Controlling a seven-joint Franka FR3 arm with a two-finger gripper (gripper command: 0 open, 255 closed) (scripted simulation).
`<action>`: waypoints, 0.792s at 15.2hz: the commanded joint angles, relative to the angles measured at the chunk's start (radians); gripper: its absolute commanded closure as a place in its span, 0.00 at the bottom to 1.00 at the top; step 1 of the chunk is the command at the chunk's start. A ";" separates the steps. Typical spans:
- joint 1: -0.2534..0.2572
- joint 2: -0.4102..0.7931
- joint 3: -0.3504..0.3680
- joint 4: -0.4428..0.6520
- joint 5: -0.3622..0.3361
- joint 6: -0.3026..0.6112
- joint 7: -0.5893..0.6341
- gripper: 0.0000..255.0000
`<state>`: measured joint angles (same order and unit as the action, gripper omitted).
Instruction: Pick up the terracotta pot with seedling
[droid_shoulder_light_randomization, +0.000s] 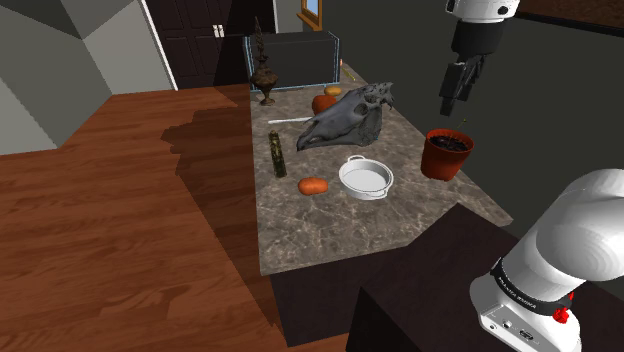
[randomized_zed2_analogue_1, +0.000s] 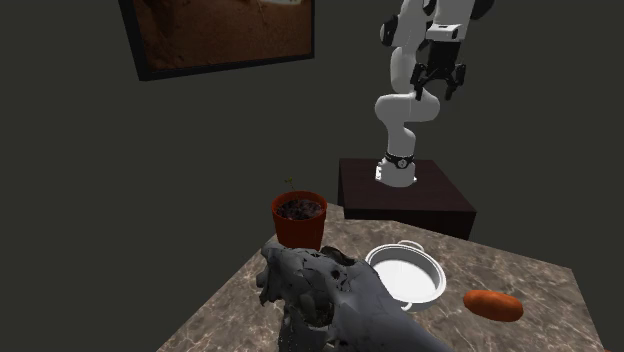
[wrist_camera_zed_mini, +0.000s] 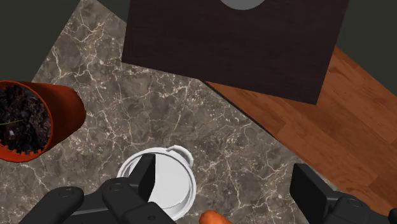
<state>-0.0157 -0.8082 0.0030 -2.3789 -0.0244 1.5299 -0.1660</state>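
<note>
Veined stone counter (droid_shoulder_light_randomization: 330, 235), terracotta pot (droid_shoulder_light_randomization: 446, 155) upright, well below the tool (droid_shoulder_light_randomization: 452, 100), tool spread wide, empty

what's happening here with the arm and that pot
A white arm holds its gripper high over the marble counter, jaws open and holding nothing. The pot it is meant to pick up stands upright on the counter, untouched, with dark soil and a tiny seedling in it. A white pan sits next to the pot, and a dark skull lies beyond them. The pickup has not begun.
</note>
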 joint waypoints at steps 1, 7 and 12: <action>0.000 0.000 0.000 0.000 0.000 0.000 0.000 0.00; -0.043 0.052 -0.128 -0.051 -0.089 0.112 -0.135 0.00; -0.075 0.135 -0.236 -0.058 -0.150 0.215 -0.245 0.00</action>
<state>-0.0836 -0.6889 -0.2103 -2.4379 -0.1613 1.7273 -0.3861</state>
